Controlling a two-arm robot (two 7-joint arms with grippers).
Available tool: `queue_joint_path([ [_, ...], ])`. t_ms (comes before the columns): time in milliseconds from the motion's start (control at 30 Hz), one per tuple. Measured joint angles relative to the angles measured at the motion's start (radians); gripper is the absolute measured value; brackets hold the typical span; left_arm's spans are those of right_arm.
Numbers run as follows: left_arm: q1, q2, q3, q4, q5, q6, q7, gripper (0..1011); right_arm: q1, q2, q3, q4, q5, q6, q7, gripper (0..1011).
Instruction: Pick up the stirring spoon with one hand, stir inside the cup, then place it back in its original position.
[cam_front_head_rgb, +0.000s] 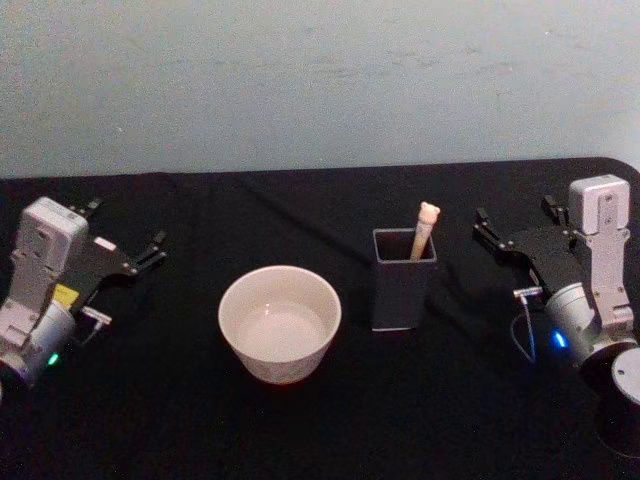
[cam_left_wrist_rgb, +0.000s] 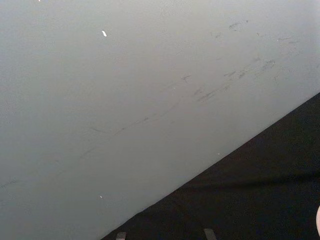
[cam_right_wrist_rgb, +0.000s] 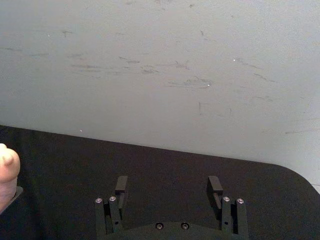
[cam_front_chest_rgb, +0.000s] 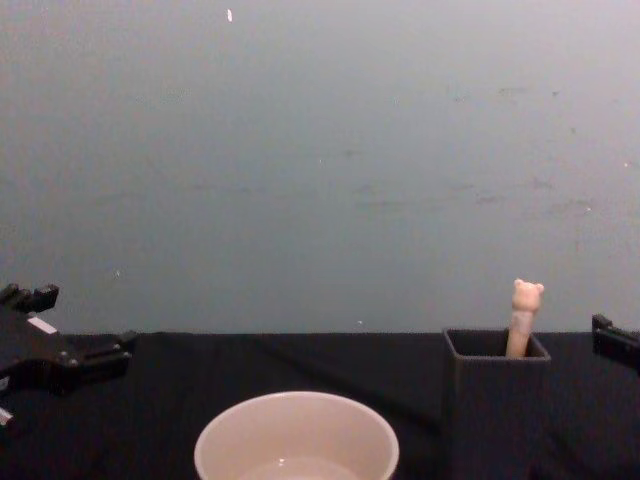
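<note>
- Status from my end: nothing started. The stirring spoon stands in the dark grey holder, leaning toward its right back corner, bear head sticking up above the rim.
- Holder stands on the black table, right of centre and well in from the back edge. The cup is just left of it and a bit nearer my side, apart, not touching.
- Cup looks empty apart from maybe a sheen at the bottom; can't tell if there's liquid in it.
- Right gripper is near the right edge of the table, level with the holder, pointing toward the back wall, well apart from the spoon. Fingers are spread with nothing between them; the right wrist view confirms the gap, with the bear head just showing at the edge of that picture.
- Left gripper is near the left edge, fingers spread too, holding nothing, well apart from the cup. I read it as parked.
- Done so far: none of the three steps, judging by the layout.
- Left: grab the spoon, lift it clear of the holder, carry it to the cup, stir, bring it back into the holder.
- My call: the right arm is the obvious one, being closer to the holder. The grab has to land on the short exposed stem below the bear head, so little margin above the holder rim.
</note>
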Motion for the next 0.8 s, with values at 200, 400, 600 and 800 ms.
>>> queue_joint_path([
  [200, 0.000, 0.000, 0.000, 0.000, 0.000, 0.000, 0.000, 1001, 0.000, 0.000, 0.000, 0.000, 0.000, 0.000, 0.000, 1000],
  [400, 0.000, 0.000, 0.000, 0.000, 0.000, 0.000, 0.000, 1001, 0.000, 0.000, 0.000, 0.000, 0.000, 0.000, 0.000, 1002],
  [600, 0.000, 0.000, 0.000, 0.000, 0.000, 0.000, 0.000, 1001, 0.000, 0.000, 0.000, 0.000, 0.000, 0.000, 0.000, 1002],
  [800, 0.000, 0.000, 0.000, 0.000, 0.000, 0.000, 0.000, 1001, 0.000, 0.000, 0.000, 0.000, 0.000, 0.000, 0.000, 1002],
])
